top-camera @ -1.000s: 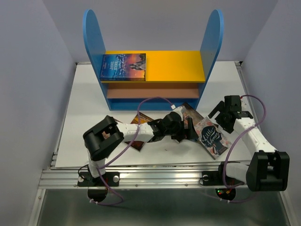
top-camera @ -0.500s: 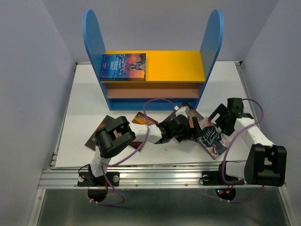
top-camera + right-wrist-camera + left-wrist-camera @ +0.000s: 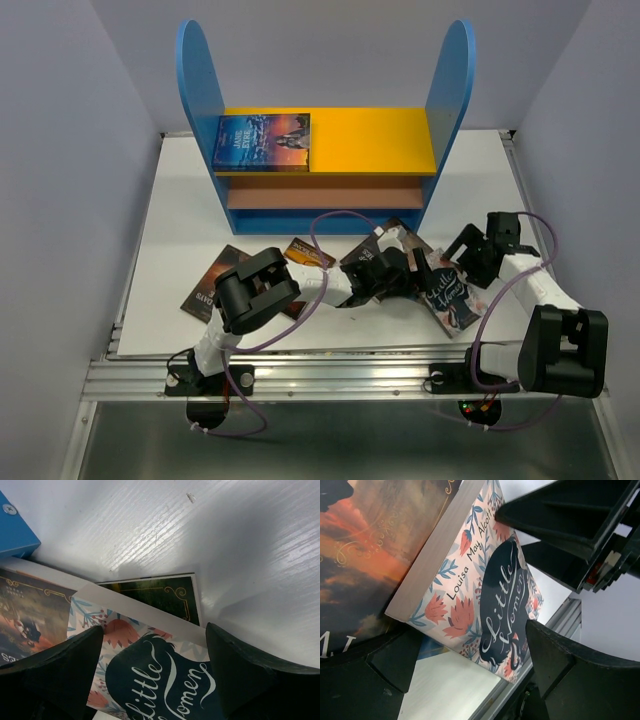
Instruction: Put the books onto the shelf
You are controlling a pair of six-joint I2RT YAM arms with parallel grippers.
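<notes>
The shelf (image 3: 330,140) stands at the back, with one blue-sky book (image 3: 262,142) lying flat on its yellow top board. Several books lie overlapped on the table before it. On top is a floral "Little Women" book (image 3: 447,292) (image 3: 485,595) (image 3: 150,680). It rests on a dark orange-brown book (image 3: 370,540) (image 3: 30,610) and a green one (image 3: 160,592). My left gripper (image 3: 415,275) (image 3: 475,675) is open low over the floral book's left side. From the right, my right gripper (image 3: 470,262) (image 3: 152,680) is open, its fingers straddling the same cover.
Two more books lie at the left: a dark one (image 3: 205,290) near the table's front edge and an orange one (image 3: 305,252) by the left arm. The metal rail (image 3: 330,375) runs along the front. The shelf's blue right panel (image 3: 447,110) stands just behind the grippers.
My left arm has stretched further right to the floral book, uncovering the dark book at the left. My right gripper has dropped closer to the same book. Both jaws have narrowed slightly.
</notes>
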